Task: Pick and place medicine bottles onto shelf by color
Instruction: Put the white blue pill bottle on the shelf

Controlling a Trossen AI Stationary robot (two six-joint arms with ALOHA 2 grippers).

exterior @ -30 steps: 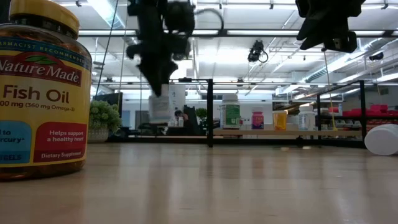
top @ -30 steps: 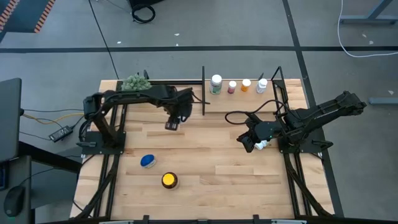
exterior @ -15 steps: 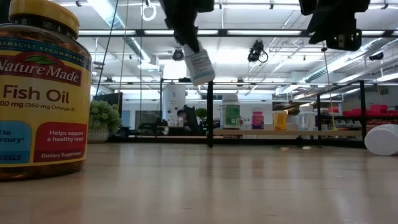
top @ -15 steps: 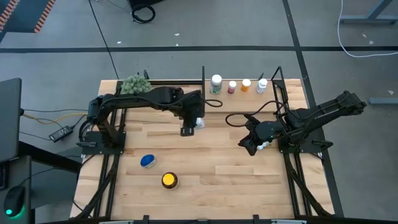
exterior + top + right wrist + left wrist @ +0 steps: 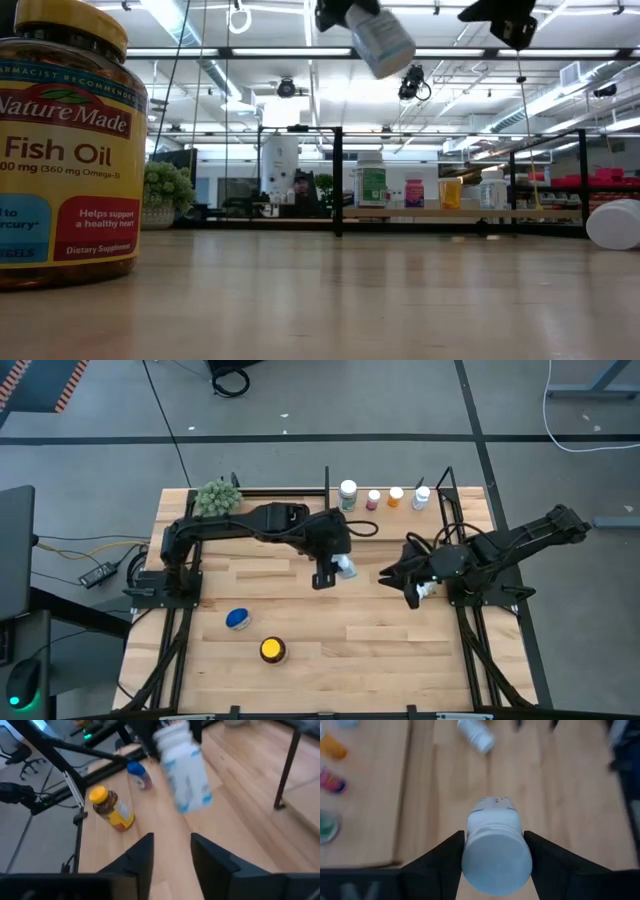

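Observation:
My left gripper (image 5: 330, 568) is shut on a white-capped white medicine bottle (image 5: 346, 567) high above the middle of the table; in the low view the bottle (image 5: 382, 40) is tilted. My right gripper (image 5: 397, 574) is open and empty, up in the air right of that bottle. Another white bottle (image 5: 428, 589) lies on its side on the table under the right arm. The shelf (image 5: 400, 520) at the far edge carries several upright bottles, one green-labelled (image 5: 347, 494). A blue-lidded bottle (image 5: 237, 618) and an amber yellow-lidded bottle (image 5: 272, 650) stand near left. My left gripper pinches the white bottle at its cap end (image 5: 470, 855) between its two fingers (image 5: 445, 865), one on each side. The bottle's body reaches forward beyond the fingers. The bottle is lifted clear of the table and tilted, its bottom (image 5: 398, 62) pointing down and sideways.
A green fuzzy plant ball (image 5: 217, 495) sits at the far left corner. Black shelf posts (image 5: 327, 510) rise at the shelf's corners. Bare planks lie in the middle and near right of the table (image 5: 360, 640).
My left gripper has carried the white bottle toward the table's right edge and upward, and the bottle has tipped from hanging upright to tilted. My right gripper has shifted slightly and turned toward the left arm; the lying white bottle stayed put.

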